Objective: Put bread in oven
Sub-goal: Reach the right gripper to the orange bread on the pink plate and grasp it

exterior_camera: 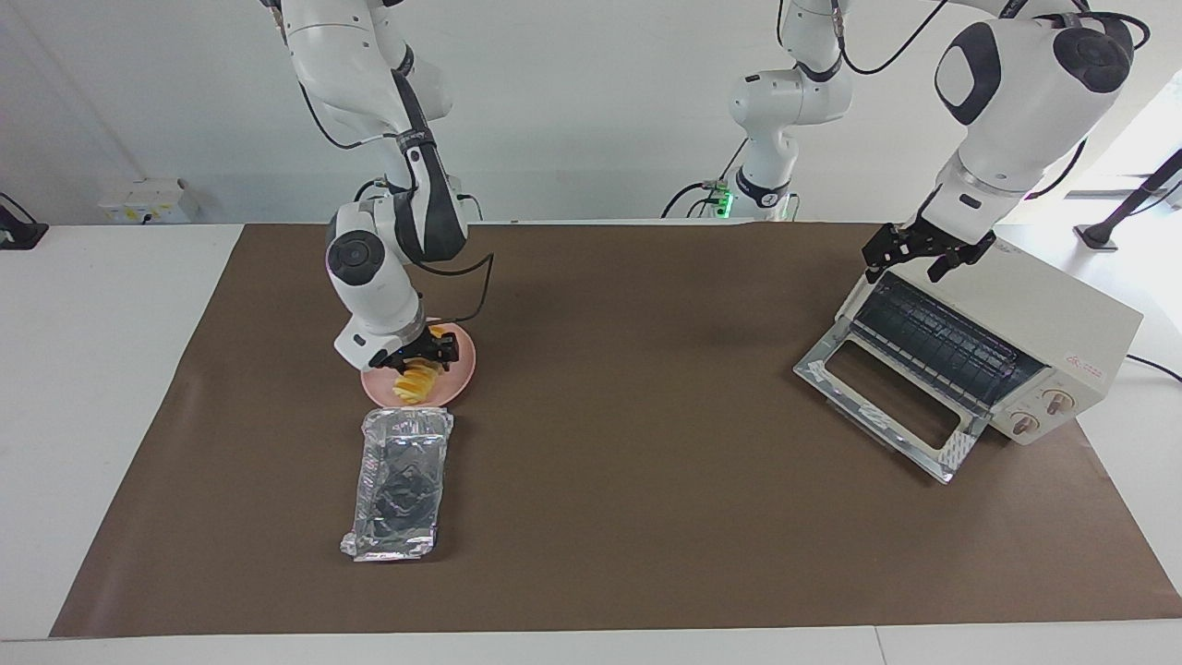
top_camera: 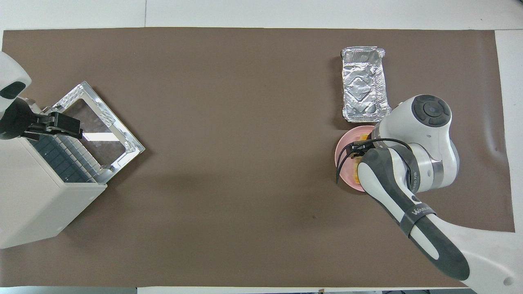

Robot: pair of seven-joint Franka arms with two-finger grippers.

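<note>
The bread (exterior_camera: 415,382), a short row of yellow-orange slices, lies on the round pink plate (exterior_camera: 462,368) toward the right arm's end of the table. My right gripper (exterior_camera: 423,354) is down at the bread's middle, on or just above it. In the overhead view the right arm covers most of the plate (top_camera: 342,150), and only a bit of bread (top_camera: 361,132) shows. The cream-white oven (exterior_camera: 1034,319) stands at the left arm's end with its glass door (exterior_camera: 885,403) dropped open. My left gripper (exterior_camera: 926,257) is open and empty over the oven's top front edge (top_camera: 61,125).
A crinkled silver foil tray (exterior_camera: 399,482) lies empty right beside the plate, farther from the robots; it also shows in the overhead view (top_camera: 363,83). A brown mat (exterior_camera: 646,443) covers the table. The oven (top_camera: 39,200) sits at the mat's edge.
</note>
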